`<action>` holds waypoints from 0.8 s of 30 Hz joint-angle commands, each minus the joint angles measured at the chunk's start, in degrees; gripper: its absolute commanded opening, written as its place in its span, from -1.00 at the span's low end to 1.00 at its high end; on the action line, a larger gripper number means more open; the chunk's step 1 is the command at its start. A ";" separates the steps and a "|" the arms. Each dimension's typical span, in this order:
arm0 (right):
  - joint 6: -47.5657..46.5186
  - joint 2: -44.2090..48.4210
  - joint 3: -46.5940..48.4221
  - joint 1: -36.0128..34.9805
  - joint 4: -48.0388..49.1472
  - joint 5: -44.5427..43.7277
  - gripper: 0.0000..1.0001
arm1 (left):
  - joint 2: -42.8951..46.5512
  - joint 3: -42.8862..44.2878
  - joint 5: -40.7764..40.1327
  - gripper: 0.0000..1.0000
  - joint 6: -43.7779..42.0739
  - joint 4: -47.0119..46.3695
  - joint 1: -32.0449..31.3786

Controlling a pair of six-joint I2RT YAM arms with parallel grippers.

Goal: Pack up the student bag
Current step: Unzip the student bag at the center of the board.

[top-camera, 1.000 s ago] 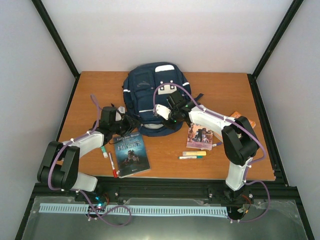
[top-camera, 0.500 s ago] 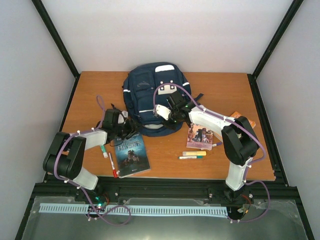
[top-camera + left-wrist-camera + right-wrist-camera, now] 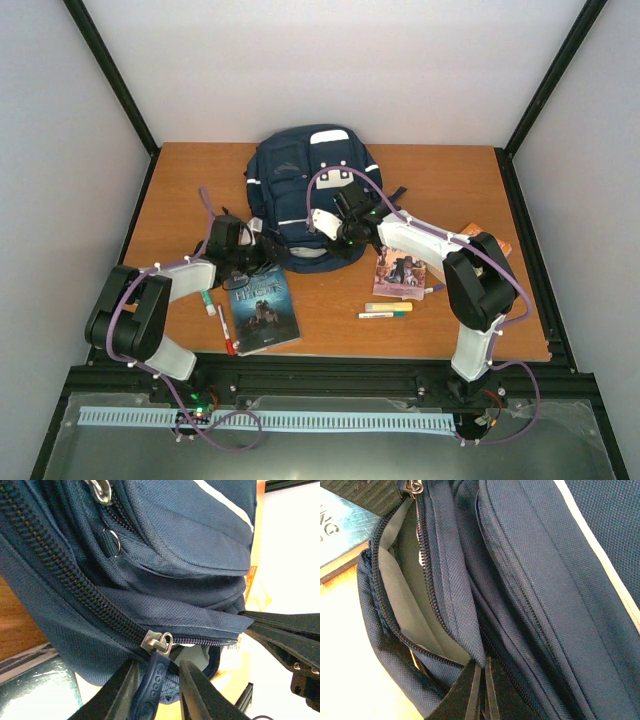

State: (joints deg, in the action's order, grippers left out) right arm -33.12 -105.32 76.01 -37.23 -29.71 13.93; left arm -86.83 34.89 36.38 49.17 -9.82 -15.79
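The left tool (image 3: pixel 157 672) has shifted a little toward the near left corner of the student bag (image 3: pixel 305 185), its arm's shoulder swinging inward, and its fingers have widened and narrowed again. They now stand narrow on either side of the blue rubber zipper pull (image 3: pixel 153 692); whether they pinch it I cannot tell. The right tool (image 3: pixel 482 680) has not moved. It is closed tight on the fabric lip beside the zip, steadying the bag at the far middle of the desk (image 3: pixel 170 200). The compartment gapes partly, with grey lining (image 3: pixel 402 595) showing, so unzipping seems under way. The blue book (image 3: pixel 263 308) is not yet packed.
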 commanded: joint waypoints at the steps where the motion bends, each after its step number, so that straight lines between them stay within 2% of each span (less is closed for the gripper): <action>1: 0.62 0.18 0.02 -0.48 1.46 1.01 -0.95 | 1.91 1.45 0.91 -0.55 -0.82 -1.99 -0.81; 9: -0.18 1.25 -1.10 -0.43 1.72 -0.89 -0.94 | 5.72 2.55 -2.06 -0.98 -4.76 6.76 -0.92; 15: 0.53 4.21 -2.84 0.42 3.62 -6.27 -0.95 | 8.28 5.33 -9.53 -0.98 -9.34 18.14 -0.84; 24: 2.33 7.95 -4.73 2.18 6.77 -11.58 -0.94 | 3.99 7.35 -10.34 -0.98 -6.58 16.51 1.91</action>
State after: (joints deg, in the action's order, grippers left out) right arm -32.29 -100.62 72.53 -37.23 -24.71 8.75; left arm -80.88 40.25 30.22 42.37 5.65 -16.40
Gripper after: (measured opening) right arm 0.029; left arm 0.050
